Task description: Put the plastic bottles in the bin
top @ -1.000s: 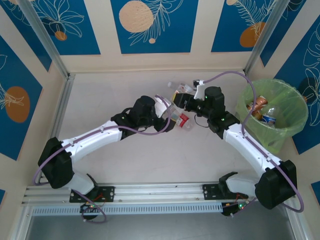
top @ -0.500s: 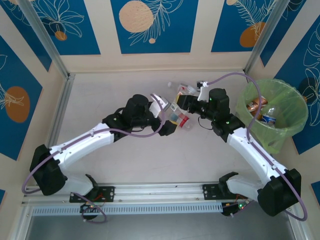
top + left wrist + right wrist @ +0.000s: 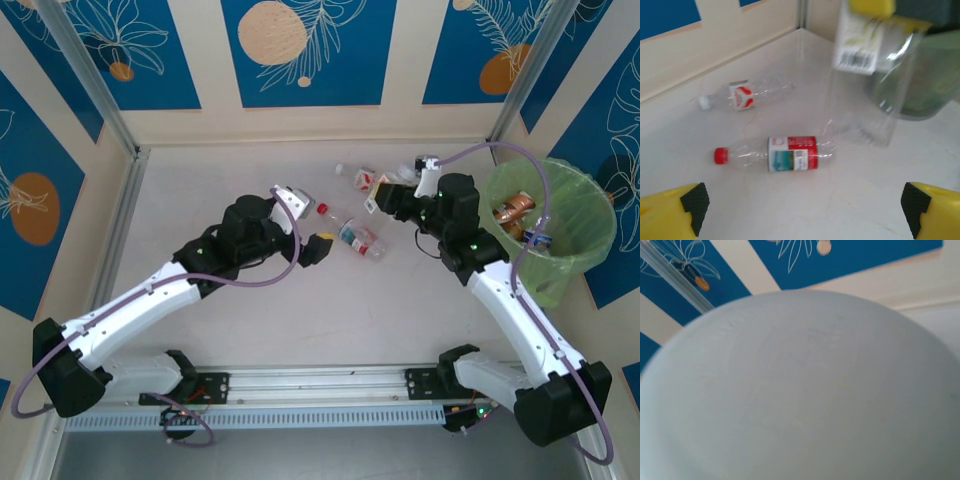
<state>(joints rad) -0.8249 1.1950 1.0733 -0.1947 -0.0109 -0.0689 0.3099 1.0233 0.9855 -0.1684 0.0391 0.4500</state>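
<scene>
My left gripper stands open and empty, high over the table. Just ahead of it lies a clear plastic bottle with a red cap and a red and white label. Farther back lies a second bottle with a white cap. My right gripper is shut on a clear bottle with a barcode label, which hangs off the table. In the right wrist view a pale rounded surface sits against the lens. The bin with its green bag stands at the right and holds several bottles.
Blue and cream walls close in the table at the back and on both sides, with metal rails in the corners. Bare tabletop stretches between the arms and the near edge.
My left gripper has opened wide and drawn back to the left, away from the red-capped bottle. My right arm has swung right toward the bin, carrying the clear bottle.
</scene>
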